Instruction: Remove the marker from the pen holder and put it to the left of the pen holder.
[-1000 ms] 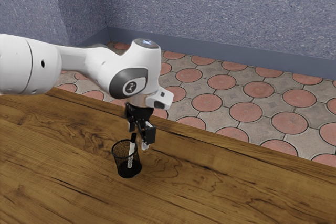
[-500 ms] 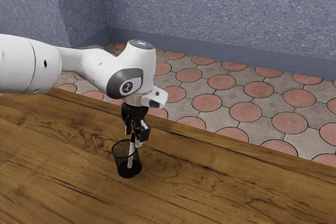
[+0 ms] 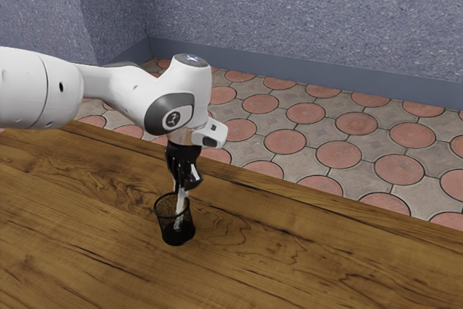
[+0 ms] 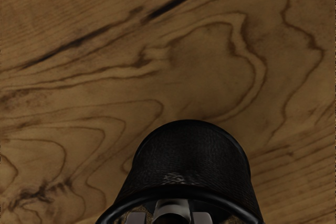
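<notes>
- Marker (image 3: 180,208): we see a slim, pale barrel, slightly tilted, its lower part inside the black mesh pen holder (image 3: 171,234), its upper part rising above the rim to our claw (image 3: 181,189).
- In the wrist view, we make out a pale, rounded bit of it with a dark end, within the holder's rim.
- Our claw is at the marker's upper end, just above the holder; we cannot tell whether it grips the marker.
- The claw covers the marker's top in the exterior view, and the mesh blurs its foot.
- The wrist view's lower edge cuts off marker and holder; the holder stands upright on the worktop (image 3: 304,262).
</notes>
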Motion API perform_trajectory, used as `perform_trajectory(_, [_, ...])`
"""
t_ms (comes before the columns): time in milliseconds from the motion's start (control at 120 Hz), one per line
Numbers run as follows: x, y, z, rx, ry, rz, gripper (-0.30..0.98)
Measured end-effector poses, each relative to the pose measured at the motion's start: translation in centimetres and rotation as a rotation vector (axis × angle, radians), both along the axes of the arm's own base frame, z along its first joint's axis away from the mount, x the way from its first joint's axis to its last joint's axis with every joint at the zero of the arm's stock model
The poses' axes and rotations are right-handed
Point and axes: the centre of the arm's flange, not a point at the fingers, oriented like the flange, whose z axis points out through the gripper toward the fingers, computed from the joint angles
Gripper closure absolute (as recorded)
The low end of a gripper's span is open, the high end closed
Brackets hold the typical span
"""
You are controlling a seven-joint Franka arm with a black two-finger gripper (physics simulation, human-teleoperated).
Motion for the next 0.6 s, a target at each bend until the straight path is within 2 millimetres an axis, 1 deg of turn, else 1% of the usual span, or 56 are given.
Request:
perform_trajectory(92, [-0.1,0.1,0.5,0.002,0.001,0.007,0.7])
perform_trajectory(158, [-0.3,0.7,0.9,0.007,0.011,0.024,0.72])
perform_trajectory(242, [-0.7,1.7,2.4,0.009,0.02,0.051,0.74])
perform_trajectory(275, [-1.1,1.9,3.5,0.004,0.019,0.059,0.75])
perform_trajectory(350, [-2.2,2.1,7.4,-0.022,0.004,0.074,0.76])
perform_trajectory(392, [-2.6,2.1,9.2,-0.033,-0.001,0.08,0.76])
perform_trajectory(508, [-2.9,1.8,14.1,-0.053,-0.021,0.087,0.77])
perform_trajectory(550, [-2.9,1.8,15.2,-0.053,-0.021,0.087,0.77])
perform_trajectory(600, [-3.0,1.9,15.6,-0.038,-0.008,0.085,0.77])
